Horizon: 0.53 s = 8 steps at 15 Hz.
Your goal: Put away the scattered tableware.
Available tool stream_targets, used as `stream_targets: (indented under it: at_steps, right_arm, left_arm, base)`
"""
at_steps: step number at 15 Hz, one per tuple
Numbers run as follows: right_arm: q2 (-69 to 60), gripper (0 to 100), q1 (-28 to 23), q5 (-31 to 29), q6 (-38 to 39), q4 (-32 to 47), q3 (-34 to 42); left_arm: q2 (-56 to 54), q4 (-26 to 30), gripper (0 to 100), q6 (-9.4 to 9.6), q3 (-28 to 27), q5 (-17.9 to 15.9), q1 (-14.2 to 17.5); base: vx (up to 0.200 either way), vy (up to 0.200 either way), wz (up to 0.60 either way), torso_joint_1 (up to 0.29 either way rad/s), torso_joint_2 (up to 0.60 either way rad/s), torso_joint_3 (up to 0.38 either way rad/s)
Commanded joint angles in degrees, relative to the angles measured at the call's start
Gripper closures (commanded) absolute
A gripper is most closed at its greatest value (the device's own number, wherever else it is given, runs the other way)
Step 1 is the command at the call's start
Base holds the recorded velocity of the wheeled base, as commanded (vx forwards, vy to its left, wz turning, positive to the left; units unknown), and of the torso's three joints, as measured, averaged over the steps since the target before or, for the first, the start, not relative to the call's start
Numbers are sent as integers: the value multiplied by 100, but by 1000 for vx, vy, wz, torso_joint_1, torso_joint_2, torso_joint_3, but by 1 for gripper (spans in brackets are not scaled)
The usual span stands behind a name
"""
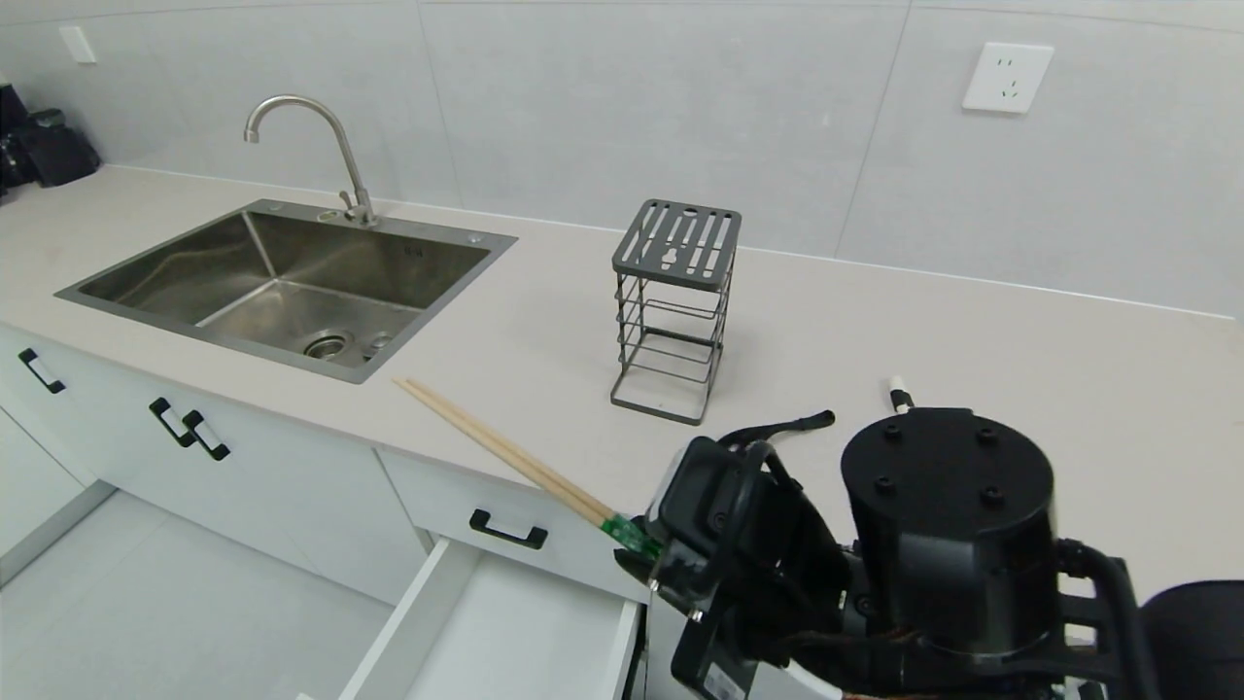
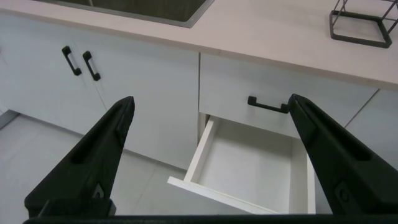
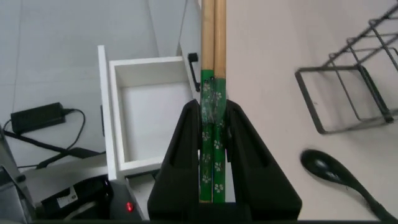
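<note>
Holding a pair of wooden chopsticks point(image 3: 213, 68) by their green-patterned ends, the right gripper point(image 3: 213, 118) is closed narrowly, with the two sticks pressed side by side between its fingers. In the head view this gripper sits at lower centre of the frame. The chopsticks slant from it toward the upper left, across the front edge of the desk point(image 1: 875, 321), and their bare tips end near the front corner of the sink point(image 1: 146, 292). Whether the tips touch the desk cannot be told.

The left gripper point(image 2: 211, 102) stands wide apart with nothing between its fingers. Beyond it is an open white drawer point(image 2: 249, 168), pulled out beneath a shut drawer front with a black handle.

A black spoon point(image 3: 329, 168) lies flat on the desk near the base of a dark wire utensil rack point(image 1: 675, 311). The rack stands upright at the centre of the head frame, well apart from the sink.

A curved steel faucet point(image 1: 330, 146) rises behind the sink at upper left. A white wall socket point(image 1: 1008, 76) is at upper right.
</note>
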Motion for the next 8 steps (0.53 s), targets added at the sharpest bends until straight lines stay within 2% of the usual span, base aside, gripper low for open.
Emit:
stream_targets:
  at_steps: [1, 3, 8]
  right_arm:
    - [206, 100, 215, 8, 5, -1, -201]
    - [294, 100, 434, -1, -4, -1, -271]
    - [575, 100, 540, 34, -13, 26, -429]
  left_arm:
    - [7, -2, 0, -8, 1, 1, 1]
    - [7, -2, 0, -8, 1, 1, 1]
    - [7, -2, 0, -8, 1, 1, 1]
  base:
    - [0, 0, 0, -217, 432, 207]
    - [0, 0, 0, -190, 378, 190]
    - [0, 0, 0, -94, 194, 101]
